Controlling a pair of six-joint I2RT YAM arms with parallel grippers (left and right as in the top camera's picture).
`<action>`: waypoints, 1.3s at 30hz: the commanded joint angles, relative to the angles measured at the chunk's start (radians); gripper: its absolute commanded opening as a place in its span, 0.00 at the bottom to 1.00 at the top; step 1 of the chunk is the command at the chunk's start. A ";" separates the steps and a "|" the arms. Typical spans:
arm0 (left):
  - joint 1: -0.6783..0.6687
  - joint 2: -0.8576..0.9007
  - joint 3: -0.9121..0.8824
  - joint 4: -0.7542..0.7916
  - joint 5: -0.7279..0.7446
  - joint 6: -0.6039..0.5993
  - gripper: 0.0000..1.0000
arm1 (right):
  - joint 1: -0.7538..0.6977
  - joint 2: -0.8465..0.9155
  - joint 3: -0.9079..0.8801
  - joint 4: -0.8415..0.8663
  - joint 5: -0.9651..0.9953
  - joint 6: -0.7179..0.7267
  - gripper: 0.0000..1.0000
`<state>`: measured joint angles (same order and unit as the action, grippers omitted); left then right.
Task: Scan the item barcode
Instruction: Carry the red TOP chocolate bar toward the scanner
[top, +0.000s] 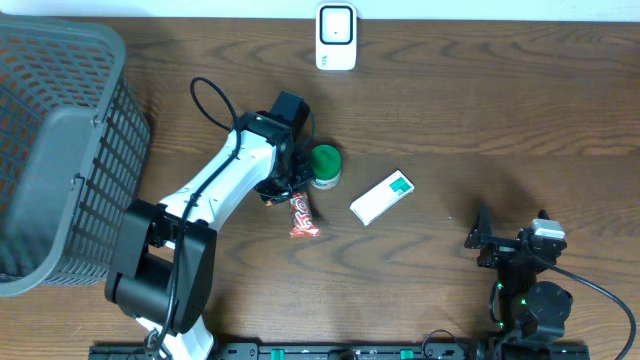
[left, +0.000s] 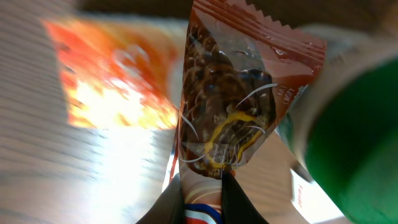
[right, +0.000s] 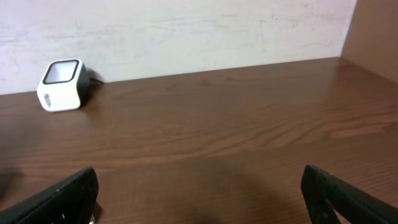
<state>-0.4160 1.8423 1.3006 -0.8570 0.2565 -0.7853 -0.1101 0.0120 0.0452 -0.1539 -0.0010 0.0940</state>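
Overhead, the left gripper (top: 284, 193) is seen beside a green-lidded tub (top: 325, 165), clenched on the middle of the snack packet (top: 303, 217), whose long axis runs from the jaws toward the near table edge, one end pointing away from the barcode scanner (top: 336, 37) at the far edge. The left wrist view confirms the grip, the packet's middle being pinched between the fingers (left: 166, 205). The right gripper (top: 510, 229) is recorded spread wide, nothing held, facing the scanner in its wrist view.
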 joint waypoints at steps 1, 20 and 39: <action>0.003 -0.010 -0.001 -0.003 0.159 -0.005 0.11 | -0.006 -0.006 -0.003 0.000 -0.001 -0.013 0.99; 0.007 -0.010 -0.001 -0.001 0.385 -0.005 0.17 | -0.006 -0.006 -0.003 0.000 -0.001 -0.013 0.99; 0.007 -0.010 -0.001 0.006 0.396 -0.052 0.17 | -0.006 -0.006 -0.003 0.029 0.103 0.078 0.99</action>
<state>-0.4133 1.8420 1.3006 -0.8543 0.6270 -0.8165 -0.1101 0.0120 0.0452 -0.1352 0.1307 0.0948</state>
